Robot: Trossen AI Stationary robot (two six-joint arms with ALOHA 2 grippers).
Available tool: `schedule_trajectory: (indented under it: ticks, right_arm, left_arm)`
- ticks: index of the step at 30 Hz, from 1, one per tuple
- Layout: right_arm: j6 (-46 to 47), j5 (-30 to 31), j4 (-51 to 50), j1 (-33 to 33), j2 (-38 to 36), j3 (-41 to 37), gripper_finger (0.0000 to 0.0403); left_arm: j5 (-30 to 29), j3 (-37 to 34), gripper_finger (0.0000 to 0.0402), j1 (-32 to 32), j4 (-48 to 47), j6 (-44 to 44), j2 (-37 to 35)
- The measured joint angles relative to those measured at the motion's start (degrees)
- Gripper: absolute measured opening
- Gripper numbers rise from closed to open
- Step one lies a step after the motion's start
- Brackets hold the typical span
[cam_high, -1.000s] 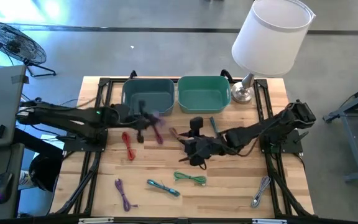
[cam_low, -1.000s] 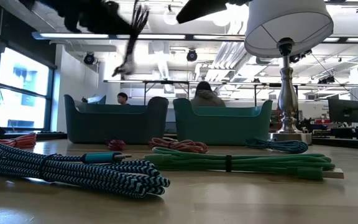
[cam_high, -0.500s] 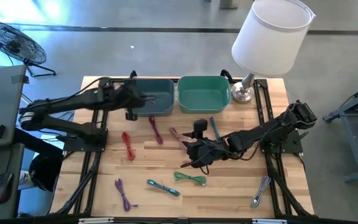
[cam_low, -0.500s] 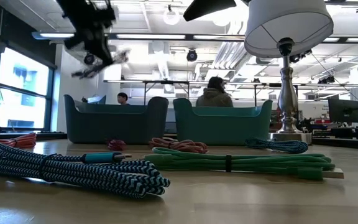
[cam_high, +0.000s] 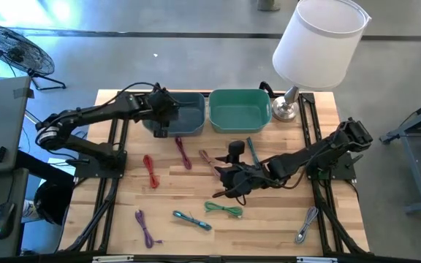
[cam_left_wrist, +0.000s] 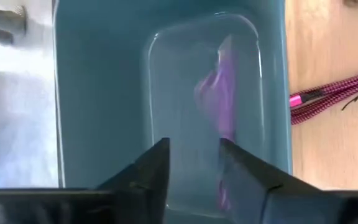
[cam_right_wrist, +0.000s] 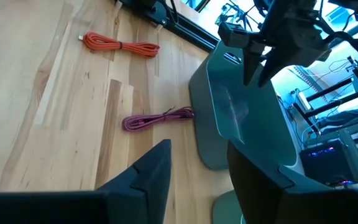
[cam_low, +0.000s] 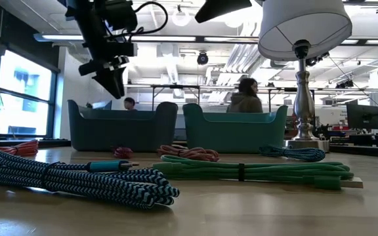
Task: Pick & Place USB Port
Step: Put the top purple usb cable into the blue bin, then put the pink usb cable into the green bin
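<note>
The left gripper (cam_left_wrist: 194,171) hangs over the blue bin (cam_left_wrist: 92,93), jaws parted and empty. Inside lies a blurred purple cable (cam_left_wrist: 219,99). The right gripper (cam_right_wrist: 197,171) has its jaws apart, empty, above the counter (cam_right_wrist: 55,124).

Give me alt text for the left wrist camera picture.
A blurred purple cable falls into or lies in a blue bin, seen from above between the left gripper's parted jaws. A magenta cable lies on the wooden table beside the bin.

Wooden slatted table (cam_high: 269,226), carrying two teal bins (cam_high: 185,109) side by side and a lamp (cam_high: 287,102) along the far edge. Scattered across it: bundled cables in red (cam_high: 150,171), magenta (cam_high: 184,152), purple (cam_high: 145,227), green (cam_high: 224,210), blue (cam_high: 192,219) and grey (cam_high: 307,223).
</note>
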Motion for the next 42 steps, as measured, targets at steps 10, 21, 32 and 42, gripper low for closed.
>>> schedule_trajectory:
  ticks: [10, 21, 32, 42]
  right_arm:
    - [0.04, -0.30, -1.72, 0.00, 0.00, 0.00, 0.0151]
    - [0.70, -1.96, -4.77, 0.75, 0.00, -0.02, 0.0150]
    - [2.44, -3.44, -8.38, 4.72, 0.00, -0.02, 0.0150]
    - [5.50, -3.19, -9.11, 8.70, 0.00, -0.05, 0.0154]
  left_arm:
    - [13.40, 4.85, 0.0180, -0.04, -4.40, 9.08, 0.00]
    - [25.31, 8.74, 0.0156, -10.11, -16.77, 27.12, 0.92]
    - [9.81, 8.68, 0.0124, -19.33, -19.06, 26.15, 12.20]
    - [8.94, 8.63, 0.0124, -19.28, -15.85, 29.50, 23.02]
